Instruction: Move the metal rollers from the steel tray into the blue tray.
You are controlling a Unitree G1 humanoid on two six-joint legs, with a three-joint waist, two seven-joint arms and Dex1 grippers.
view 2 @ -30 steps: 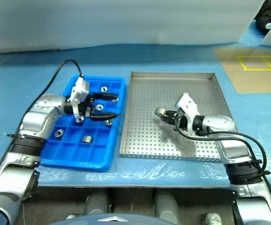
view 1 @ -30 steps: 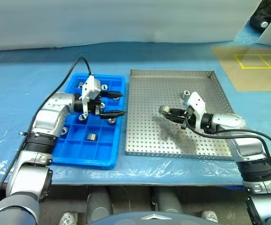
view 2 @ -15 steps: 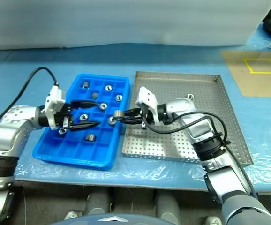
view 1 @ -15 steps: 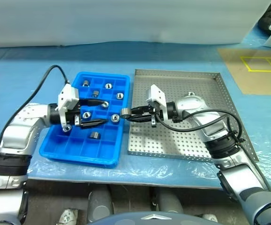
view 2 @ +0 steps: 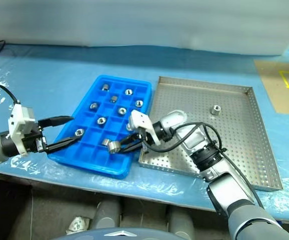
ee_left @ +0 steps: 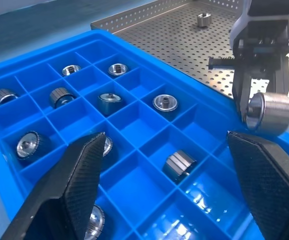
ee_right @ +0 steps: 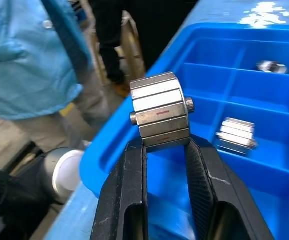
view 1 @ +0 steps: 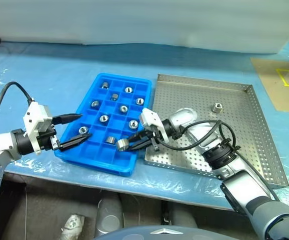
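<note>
The right claw (view 1: 126,145) is clamped on a metal roller (view 1: 122,145) above the near edge of the blue tray (view 1: 95,155), which sits beside the steel tray (view 1: 244,145) on the blue-covered counter (view 1: 44,75). The left claw (view 1: 79,127) hangs at the blue tray's left side, fingers spread wide. One roller (view 1: 216,107) remains on the steel tray; the left wrist view shows others (ee_left: 165,102) in compartments. The right wrist view shows a person (ee_right: 29,55) standing beyond the counter's edge.
</note>
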